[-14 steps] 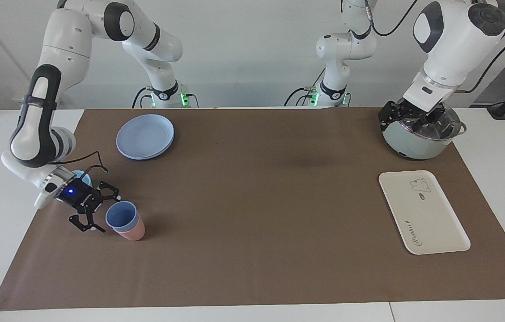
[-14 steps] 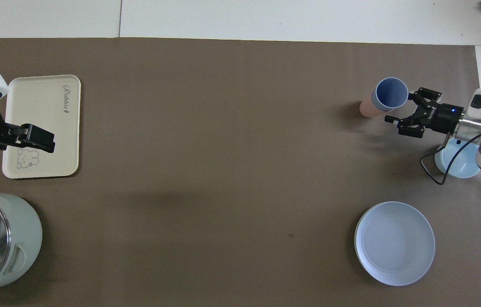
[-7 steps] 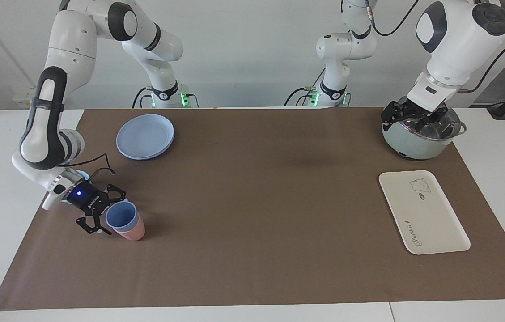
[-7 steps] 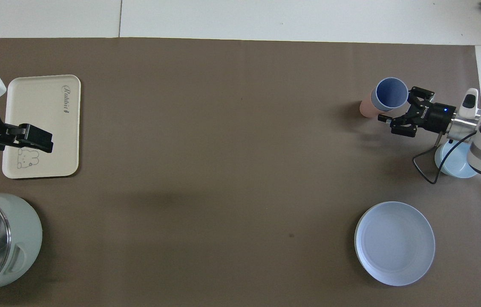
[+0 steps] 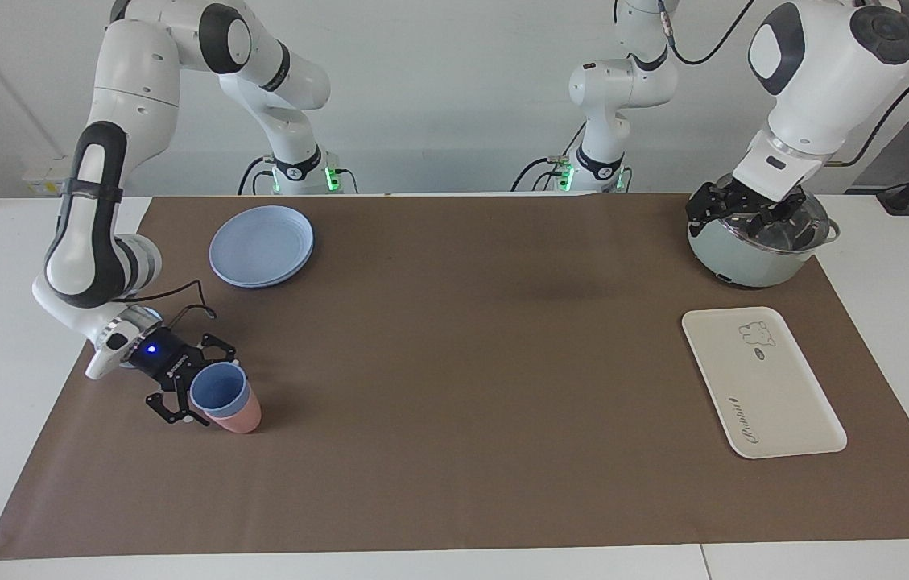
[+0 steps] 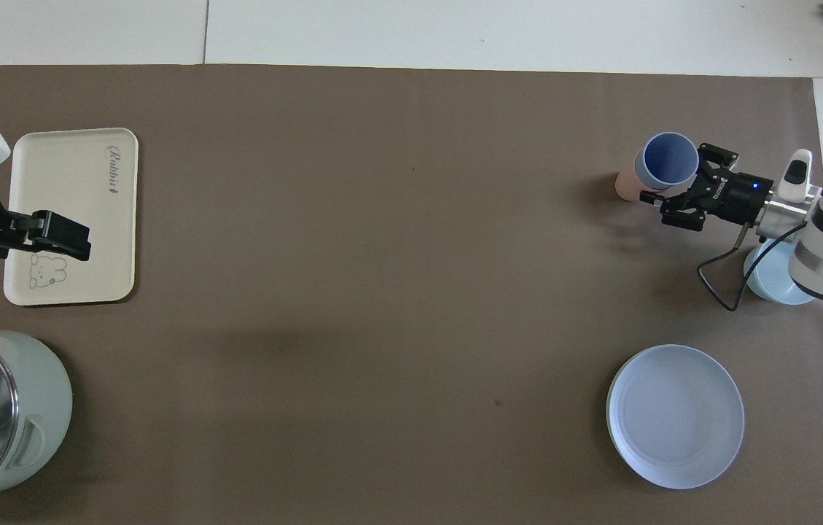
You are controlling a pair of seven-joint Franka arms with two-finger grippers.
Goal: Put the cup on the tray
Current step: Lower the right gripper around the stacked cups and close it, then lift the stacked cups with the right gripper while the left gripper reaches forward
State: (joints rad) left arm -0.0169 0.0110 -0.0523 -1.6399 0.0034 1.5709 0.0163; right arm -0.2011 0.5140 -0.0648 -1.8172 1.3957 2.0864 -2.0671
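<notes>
Low at the right arm's end of the table, the right gripper (image 5: 203,388) stands with its fingers spread on either side of the small periwinkle-blue plastic cup (image 5: 219,389), which sits nested in a pink cup (image 5: 238,419) on the brown mat (image 5: 454,362). Well apart, at the left arm's end, lies the cream-white rectangular plastic tray (image 5: 776,403). The left gripper (image 5: 744,211) waits, fingers apart, high up near the tray.

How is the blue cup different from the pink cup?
The blue cup sits nested inside the pink cup, so the blue cup shows its rim and inside, while the pink cup shows only its lower wall. Their colours differ. Both stand upright at the right arm's end of the table.
</notes>
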